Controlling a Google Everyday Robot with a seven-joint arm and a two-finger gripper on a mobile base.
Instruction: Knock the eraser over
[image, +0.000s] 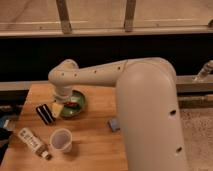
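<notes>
"Locating the gripper (58, 108) first: where does it stand?"

"At the end of the white arm (100, 75), which reaches in from the right across the wooden table (92, 147) toward its far left part. The gripper points down at the left rim of the green bowl (80, 108), well above the tabletop."

"Clenched or released?"

"I cannot tell; the wrist covers most of it."

"And the eraser (45, 113)?"

"On the table just left of the gripper, near the table's left edge. It is a black block with a pale stripe along its length, set at a slant to that edge. Whether the gripper touches it, I cannot tell. Whether it stands on an edge or lies flat is likewise not plain."

"Contents of the bowl?"

"One dark reddish item (73, 105), too small to name."

"Other items on the table?"

"A clear plastic cup (61, 140) stands upright, nearer than the bowl and the eraser. A white labelled bottle (32, 141) lies on its side left of the cup, at the near left corner. A blue-grey sponge (114, 124) lies right of the bowl, partly hidden by the arm."
</notes>
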